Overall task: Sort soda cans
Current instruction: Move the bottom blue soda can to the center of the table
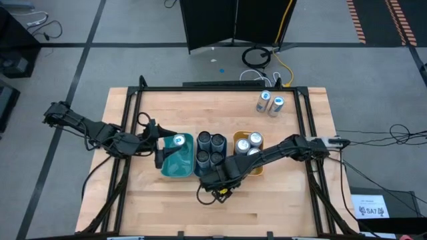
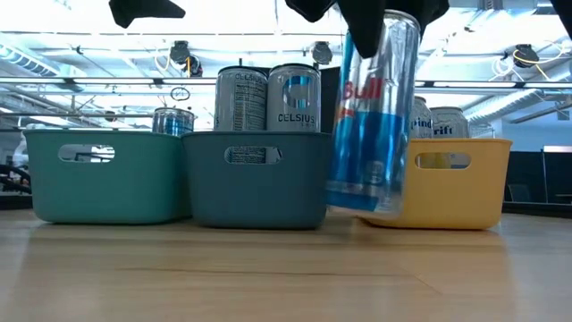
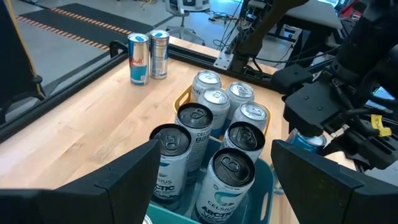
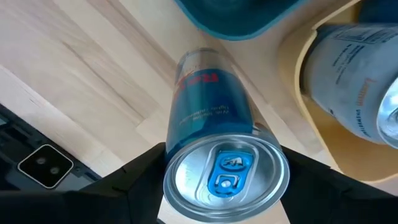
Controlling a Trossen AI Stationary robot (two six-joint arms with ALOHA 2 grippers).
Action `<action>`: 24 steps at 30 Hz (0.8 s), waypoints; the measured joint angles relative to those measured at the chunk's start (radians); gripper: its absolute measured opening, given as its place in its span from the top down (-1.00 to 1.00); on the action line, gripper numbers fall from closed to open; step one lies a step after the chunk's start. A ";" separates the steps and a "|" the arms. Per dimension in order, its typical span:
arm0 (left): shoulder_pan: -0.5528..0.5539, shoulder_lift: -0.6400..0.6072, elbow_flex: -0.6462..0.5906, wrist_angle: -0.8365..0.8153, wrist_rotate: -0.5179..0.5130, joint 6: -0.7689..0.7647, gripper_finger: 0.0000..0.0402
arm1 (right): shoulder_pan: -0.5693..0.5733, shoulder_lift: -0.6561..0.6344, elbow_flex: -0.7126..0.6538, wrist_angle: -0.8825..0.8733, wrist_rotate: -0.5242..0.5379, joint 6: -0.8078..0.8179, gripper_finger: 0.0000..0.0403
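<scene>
The right claw (image 2: 380, 18) is clamped on the top of a slim blue and silver can (image 2: 371, 116), holding it upright with a slight tilt, its base lifted just off the wooden surface (image 2: 268, 277). The can has a silver upper band with red lettering, a blue lower body, a silver lid and a blue pull tab; in the right wrist view the lid sits between the two dark fingers (image 4: 134, 177). It hangs at the near side of the bins, in front of where the grey-blue middle bin (image 2: 255, 179) meets the yellow bin (image 2: 456, 183). In the high view the right claw (image 1: 217, 179) sits at the front edge of those bins. The middle bin holds four tall cans (image 3: 205, 146) with dark lids and pale labels. The yellow bin holds several silver-topped cans (image 3: 227, 99). The teal bin (image 2: 107, 174) stands touching the middle bin on its other side, with one can (image 1: 179, 141) inside it. The left claw (image 1: 160, 143) hovers over the teal bin with its fingers spread wide apart, gripping nothing. Two more blue and silver cans (image 1: 269, 103) stand together near the far right corner of the surface, well apart from the bins.
</scene>
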 joint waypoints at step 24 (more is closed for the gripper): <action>0.000 0.000 0.000 -0.015 0.000 0.002 -0.57 | -0.001 0.002 -0.025 0.073 0.003 0.185 -0.28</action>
